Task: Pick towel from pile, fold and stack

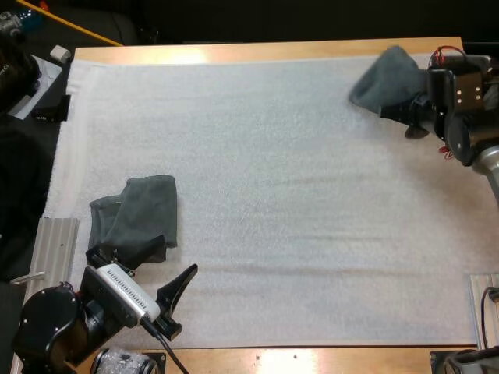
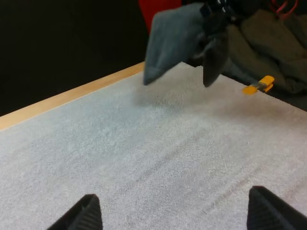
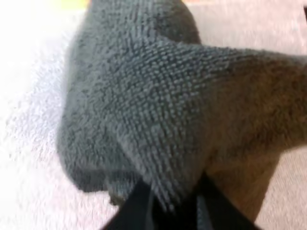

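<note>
Towel (image 1: 387, 78), dark grey-green and bunched, hangs pinched between the closed fingers of the right gripper (image 1: 401, 121), well apart from the folded stack (image 1: 140, 210) and diagonally to its far right, while the left gripper (image 1: 175, 259) sits just beside that stack, fingers spread wide, holding nothing.

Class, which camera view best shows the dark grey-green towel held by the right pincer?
The left wrist view: the dark grey-green towel hangs whole from the right pincer. The high view shows it from above; the right wrist view shows close-up weave.
</note>
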